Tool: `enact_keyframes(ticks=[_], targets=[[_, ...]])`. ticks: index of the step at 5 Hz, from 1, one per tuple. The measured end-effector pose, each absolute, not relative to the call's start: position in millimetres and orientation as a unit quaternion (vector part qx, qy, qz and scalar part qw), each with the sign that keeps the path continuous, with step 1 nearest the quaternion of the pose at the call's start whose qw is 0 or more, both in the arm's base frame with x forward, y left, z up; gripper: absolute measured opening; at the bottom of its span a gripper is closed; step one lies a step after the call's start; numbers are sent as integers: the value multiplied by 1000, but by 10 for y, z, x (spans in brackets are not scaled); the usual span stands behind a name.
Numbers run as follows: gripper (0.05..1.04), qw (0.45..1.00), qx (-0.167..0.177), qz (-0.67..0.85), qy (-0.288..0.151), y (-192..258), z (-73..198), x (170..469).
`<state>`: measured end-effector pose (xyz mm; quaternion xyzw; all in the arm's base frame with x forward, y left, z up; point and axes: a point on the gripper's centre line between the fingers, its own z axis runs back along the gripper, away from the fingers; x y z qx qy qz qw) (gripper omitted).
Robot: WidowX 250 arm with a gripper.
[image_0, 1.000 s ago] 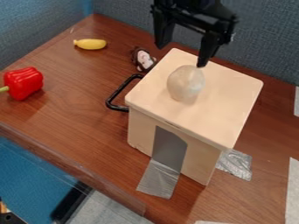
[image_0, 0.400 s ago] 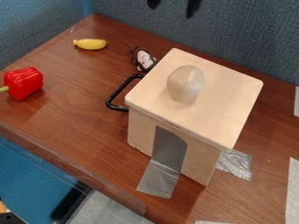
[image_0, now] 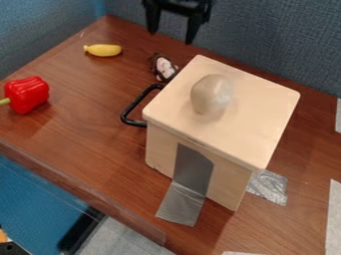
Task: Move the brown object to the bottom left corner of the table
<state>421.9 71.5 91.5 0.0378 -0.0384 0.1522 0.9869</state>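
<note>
A wooden surface (image_0: pixel 80 114) carries a pale box (image_0: pixel 250 109), right of center. At the top edge hangs a black pincer (image_0: pixel 172 37), spread. A tan lump (image_0: pixel 211 93) rests on the box; a brown toy (image_0: pixel 162 68) lies near it, upper center.

Table (image_0: pixel 86 117): wood-grain top, smooth, faint sheen. Box (image_0: pixel 246 114): pale, smooth, low gloss, material uncertain. Tape strip (image_0: pixel 181 204): silvery, creased, shiny. Handle (image_0: pixel 135 103): black, smooth, glossy. Pepper (image_0: pixel 28 94): glossy, plastic-looking. Banana (image_0: pixel 104 50): smooth, soft sheen. Rounded lump (image_0: pixel 211 93): smooth, satin. Brown figure (image_0: pixel 157 62): some shine. Partition (image_0: pixel 279 45): woven cloth, matt.
</note>
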Motion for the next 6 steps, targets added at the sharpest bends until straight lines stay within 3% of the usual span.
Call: enact_keyframes(ticks=[2,3,4,5,6], targets=[[1001,975,56,213,-29,947,403,4328],[1001,968,61,240,-41,1031,312,4439],[1001,956,46,280,-71,1061,227,4493],[952,946,45,310,-84,1061,124,4478],[683,935,48,336,-101,1074,102,4430]])
